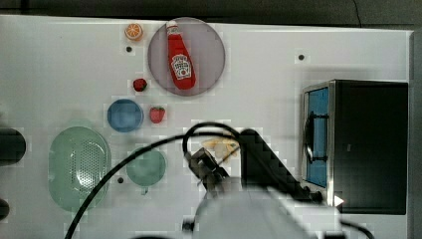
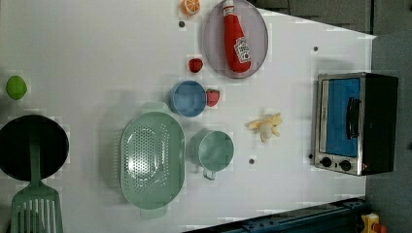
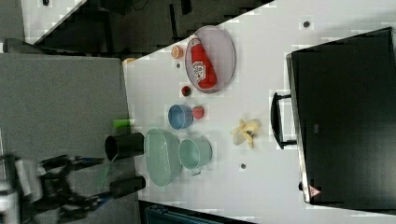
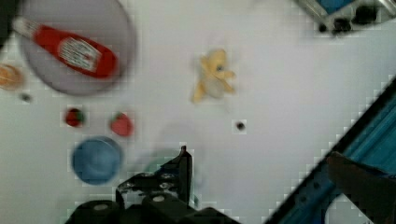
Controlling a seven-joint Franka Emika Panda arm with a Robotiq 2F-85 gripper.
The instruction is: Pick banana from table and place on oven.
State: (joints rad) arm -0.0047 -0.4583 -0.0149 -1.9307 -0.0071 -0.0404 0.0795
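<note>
So from my end the black gripper is sitting up above the big white rectangular table with its fingers spread wide and nothing in them, well apart from the banana. Landmark for everything is the boxy toaster oven, black top, silver front frame, bluish glass door with a handle and black knobs. In the left view the small pale yellow peeled banana with its splayed peel strips lies flat on the table near the oven's glass door, on the left view's left of it, not touching. A bit farther from the oven is the pale green mug, then the big pale green perforated colander just beside it. The round blue bowl is about that far out too, with a red strawberry just off its oven-side edge, and a second darker strawberry near the round grey plate that holds a red ketchup bottle lying on its side. An orange slice is just past the plate. Farthest from the oven: a lime green ball, a black pan and a pale green slotted spatula.
</note>
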